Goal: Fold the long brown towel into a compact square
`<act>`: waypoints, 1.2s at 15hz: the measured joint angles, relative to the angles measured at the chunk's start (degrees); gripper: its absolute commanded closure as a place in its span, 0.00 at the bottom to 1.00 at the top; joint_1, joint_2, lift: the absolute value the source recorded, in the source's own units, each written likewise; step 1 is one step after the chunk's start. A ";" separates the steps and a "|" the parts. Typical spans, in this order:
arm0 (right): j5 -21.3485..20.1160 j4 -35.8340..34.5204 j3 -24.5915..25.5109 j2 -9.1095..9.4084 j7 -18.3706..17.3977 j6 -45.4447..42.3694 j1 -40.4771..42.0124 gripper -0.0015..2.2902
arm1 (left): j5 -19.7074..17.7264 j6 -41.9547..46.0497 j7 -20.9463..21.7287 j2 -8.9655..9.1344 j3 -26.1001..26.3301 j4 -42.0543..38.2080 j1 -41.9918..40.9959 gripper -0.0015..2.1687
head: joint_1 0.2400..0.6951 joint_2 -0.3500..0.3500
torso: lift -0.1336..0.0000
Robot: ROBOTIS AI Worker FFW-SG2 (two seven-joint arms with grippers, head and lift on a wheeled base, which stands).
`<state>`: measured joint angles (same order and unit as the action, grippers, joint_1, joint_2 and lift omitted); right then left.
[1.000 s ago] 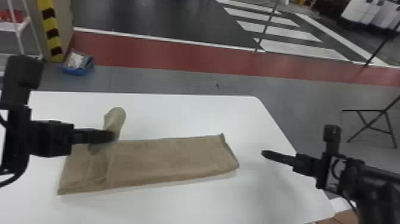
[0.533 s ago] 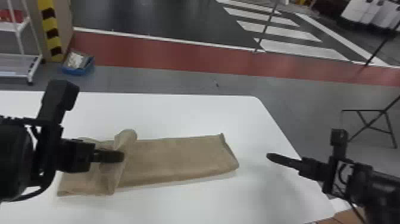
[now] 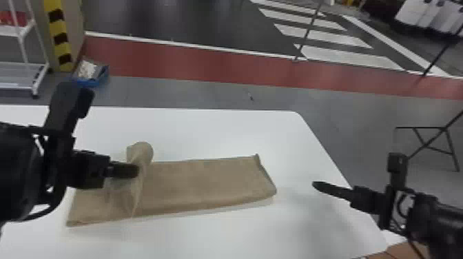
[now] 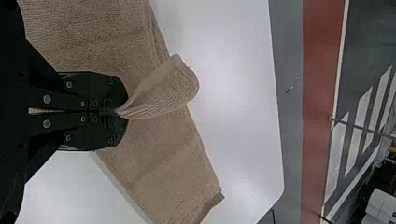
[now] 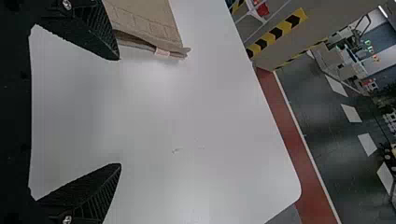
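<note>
In the head view the long brown towel [image 3: 206, 182] lies folded into a strip across the white table. My left gripper [image 3: 136, 170] is over its left part, with a gathered piece of cloth raised beside the fingers. The left wrist view shows this left gripper [image 4: 122, 112] shut on the towel [image 4: 163, 158], a pinched flap standing out past the tips. To the right of the towel, apart from it, is my right gripper [image 3: 315, 185]. In the right wrist view the right gripper [image 5: 120, 112] has its fingers wide apart with nothing between them; a towel [image 5: 144, 21] end with a small tag lies beyond.
The white table [image 3: 206, 134] has its far right corner beyond the towel. On the floor behind stand a blue box [image 3: 90, 74] and a white rack [image 3: 24, 74] at the left; a black folding stand [image 3: 427, 137] is at the right.
My left gripper has moved right and somewhat lower with the held cloth, bringing the raised fold further along the strip. The right gripper has shifted slightly to the right.
</note>
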<state>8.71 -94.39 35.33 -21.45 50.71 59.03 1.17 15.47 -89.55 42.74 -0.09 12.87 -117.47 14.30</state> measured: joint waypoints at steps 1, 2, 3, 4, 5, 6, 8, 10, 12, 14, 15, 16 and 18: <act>0.03 -0.06 0.00 -0.03 0.00 0.00 0.13 0.03 | -0.01 -0.17 -0.46 0.00 -0.30 -0.30 0.27 0.99 | 1.00 0.00 | 0.07; 0.06 -0.07 0.00 -0.10 0.01 0.00 0.23 0.03 | -0.03 -0.29 -0.98 0.00 -0.55 -0.45 0.49 0.99 | 1.00 0.00 | 0.07; 0.13 -0.09 0.01 -0.19 0.03 0.01 0.29 0.03 | -0.05 -0.38 -1.63 0.00 -0.78 -0.53 0.76 0.99 | 1.00 0.00 | 0.07; 0.22 -0.12 0.01 -0.28 0.07 0.07 0.35 0.03 | -0.04 -0.41 -2.31 0.00 -0.95 -0.55 1.08 0.99 | 1.00 0.00 | 0.07; 0.36 -0.15 0.01 -0.38 0.10 0.12 0.42 0.03 | 0.01 -0.41 -2.84 0.00 -1.05 -0.65 1.44 0.99 | 1.00 0.00 | 0.07; 0.44 -0.17 0.02 -0.45 0.17 0.12 0.54 0.03 | 0.14 -0.41 -3.16 0.00 -1.05 -0.69 1.61 0.99 | 1.00 0.00 | 0.07; 0.58 -0.18 0.02 -0.60 0.35 0.05 0.74 0.03 | 0.31 -0.41 -4.31 0.00 -0.94 -0.58 1.70 0.99 | 1.00 0.00 | 0.07; 0.91 -0.36 0.07 -0.75 0.43 0.11 0.97 0.03 | 0.29 -0.41 -5.07 0.00 -1.18 -0.39 1.76 0.99 | 1.00 0.00 | 0.07; 1.39 -0.71 0.36 -1.16 0.52 0.15 1.57 0.03 | 0.25 -0.41 -5.86 0.00 -2.02 -0.85 2.58 0.99 | 1.00 0.00 | 0.07; 1.82 -0.78 0.52 -1.75 0.53 0.15 1.80 0.03 | 0.07 -0.41 -6.00 0.00 -3.86 -2.05 3.58 0.99 | 1.00 0.00 | 0.07; 1.93 -0.78 0.54 -1.99 0.53 0.15 1.81 0.03 | -0.02 -0.41 -6.01 0.00 -4.54 -2.69 3.68 0.99 | 1.00 0.00 | 0.07; 2.06 -0.79 0.58 -2.28 0.53 0.15 1.80 0.03 | -0.11 -0.41 -6.01 0.00 -4.93 -3.22 3.58 0.99 | 1.00 0.00 | 0.07; 2.29 -0.79 0.62 -2.51 0.53 0.21 1.76 0.03 | -0.17 -0.41 -6.32 0.00 -4.35 -3.49 2.40 0.99 | 1.00 0.00 | 0.07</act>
<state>11.00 -95.18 35.95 -23.96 51.24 59.24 2.93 15.30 -89.96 36.42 -0.09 8.52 -120.96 16.70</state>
